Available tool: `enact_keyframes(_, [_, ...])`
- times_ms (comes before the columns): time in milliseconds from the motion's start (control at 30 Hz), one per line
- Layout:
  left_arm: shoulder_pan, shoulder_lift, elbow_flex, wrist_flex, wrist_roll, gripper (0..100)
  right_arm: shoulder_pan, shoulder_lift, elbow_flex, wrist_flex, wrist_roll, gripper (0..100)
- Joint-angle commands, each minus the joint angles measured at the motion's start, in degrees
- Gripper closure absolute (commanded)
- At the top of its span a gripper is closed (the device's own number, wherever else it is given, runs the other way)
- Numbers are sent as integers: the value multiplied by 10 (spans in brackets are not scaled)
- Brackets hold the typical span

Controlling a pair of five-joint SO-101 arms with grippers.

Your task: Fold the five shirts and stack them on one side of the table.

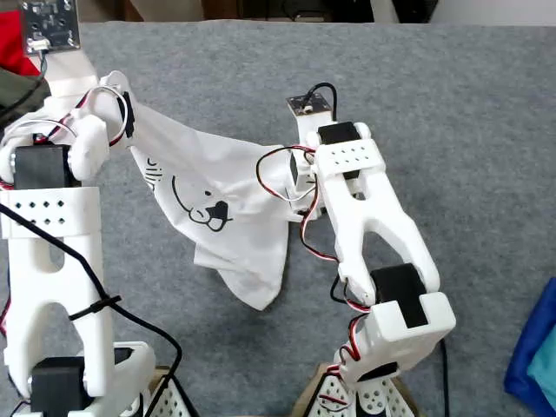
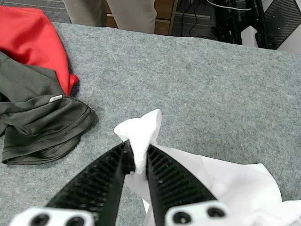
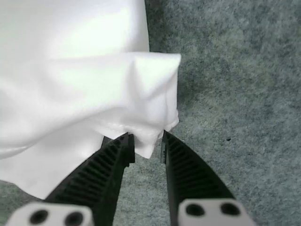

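White shirt [image 1: 217,204], bear print showing, slung over the grey table [image 1: 469,130] between both arms. At far left, near the red shirt [image 2: 33,42] and dark shirt [image 2: 37,117]: left gripper [image 2: 136,147], clamped tight on one small corner. In the middle, sagging to a loose tail. At right: right gripper [image 3: 146,136], narrowly parted, poised at a thin fold of the edge. Likely to slip free under any sideways pull, given so little cloth in the one bite; then down in a crumpled heap.
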Motion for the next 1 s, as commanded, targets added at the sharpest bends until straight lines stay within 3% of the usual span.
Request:
enact_keyframes(0, [-4, -7, -3, -1, -2, 980, 3, 0, 0, -5, -6, 892])
enact_keyframes(733, [-5, -7, -5, 13, -2, 980, 24, 29, -16, 1, -2, 994])
enact_keyframes(967, [-5, -7, -7, 18, -2, 980, 50, 29, -137, 105, 11, 994])
